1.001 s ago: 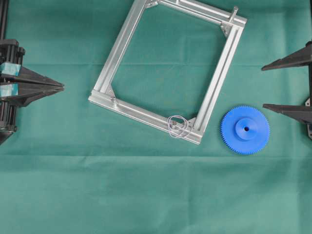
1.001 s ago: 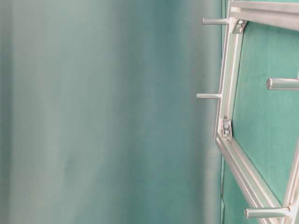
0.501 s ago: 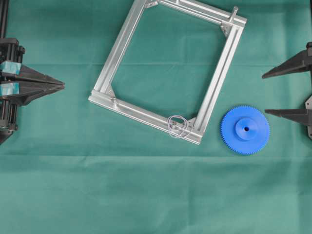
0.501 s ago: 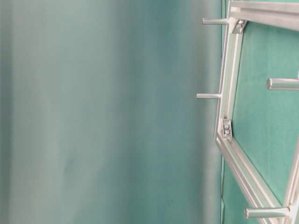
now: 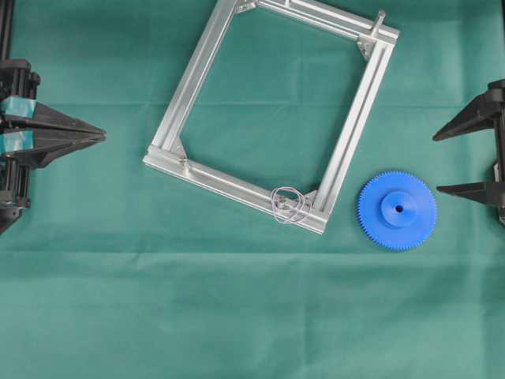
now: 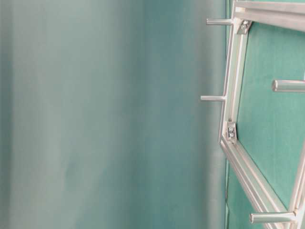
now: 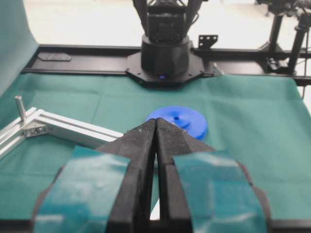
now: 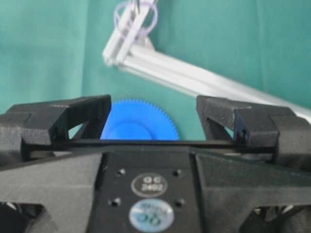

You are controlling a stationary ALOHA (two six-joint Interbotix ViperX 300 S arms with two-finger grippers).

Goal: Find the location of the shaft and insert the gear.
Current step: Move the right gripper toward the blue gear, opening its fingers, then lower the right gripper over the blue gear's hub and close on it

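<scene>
Gear [image 5: 397, 210] just beside aluminium frame [image 5: 359, 118], untouched.

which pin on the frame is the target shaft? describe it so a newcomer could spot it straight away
Start at the square aluminium frame on the green cloth, then go to its corner closest to the blue gear. The shaft stands on the rail there. Thin wire loops hang loosely around it, whereas the pin at the far corner is bare.

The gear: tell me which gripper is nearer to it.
Right. The right gripper stands open just right of the gear in the overhead view, not touching it. The left gripper is shut at the far left edge, beyond the frame.
</scene>
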